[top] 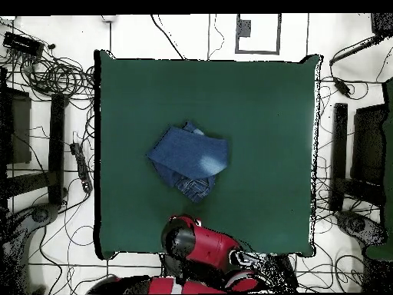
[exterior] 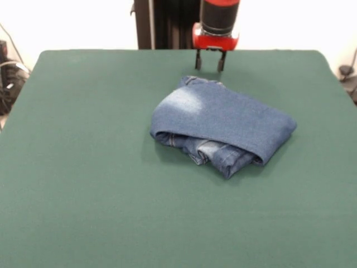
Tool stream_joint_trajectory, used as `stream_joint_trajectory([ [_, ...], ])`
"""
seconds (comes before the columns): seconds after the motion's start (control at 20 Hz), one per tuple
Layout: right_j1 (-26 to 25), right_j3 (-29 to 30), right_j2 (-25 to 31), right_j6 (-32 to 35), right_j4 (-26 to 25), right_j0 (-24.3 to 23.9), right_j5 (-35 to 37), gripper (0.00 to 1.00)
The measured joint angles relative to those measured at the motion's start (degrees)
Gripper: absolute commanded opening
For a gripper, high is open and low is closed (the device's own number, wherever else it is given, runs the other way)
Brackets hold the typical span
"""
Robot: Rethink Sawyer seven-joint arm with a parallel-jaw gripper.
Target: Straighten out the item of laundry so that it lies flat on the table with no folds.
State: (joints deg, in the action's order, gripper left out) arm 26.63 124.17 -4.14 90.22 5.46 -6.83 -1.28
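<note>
i see the jeans (exterior: pixel 222 129) lying bundled a little right of the middle of the green table (exterior: pixel 83 167), nothing smoothed out: the denim is doubled over itself into a thick rounded pad, with a faded whitish patch on the upper layer toward the far left and a hemmed edge poking out from beneath at the near side. in the overhead view the jeans (top: pixel 188 160) sit roughly central on the table (top: pixel 261 100), well clear of every edge, with the arm (top: pixel 201 247) over the edge nearest the base. the gripper (exterior: pixel 210 60) hangs at the far side, just beyond the far edge of the bundle and apart from it, its two dark fingers (exterior: pixel 198 59) spread with a clear gap and holding nothing. i judge this to be the very start, the approach before a first grasp. my next move, as i read it, calls for coming down on one loose edge of the top layer only, likely the far edge closest to the gripper, pinching a single thickness and drawing it away from the fold. catching both layers would just drag the whole bundle across the felt.
</note>
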Motion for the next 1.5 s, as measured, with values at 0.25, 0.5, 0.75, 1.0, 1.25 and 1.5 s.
stream_joint_trajectory([
  [0.25, -0.6, -1.7, 0.0, 0.0, 0.4, 0.1, 0.6, 1.0],
  [0.5, -1.0, -2.7, 0.0, 0.0, 0.5, 0.1, 1.3, 1.0],
  [0.75, -1.0, -2.8, 0.0, 0.0, 0.5, 0.1, 1.3, 1.0],
  [1.0, -1.2, -2.8, 0.0, 0.0, 0.5, 0.2, 1.0, 1.0],
  [1.25, -1.3, -2.8, -0.7, 0.0, 0.1, 1.2, -0.2, 1.0],
  [1.5, -1.5, -2.9, -1.6, 0.0, 0.0, 2.7, -1.3, 1.0],
])
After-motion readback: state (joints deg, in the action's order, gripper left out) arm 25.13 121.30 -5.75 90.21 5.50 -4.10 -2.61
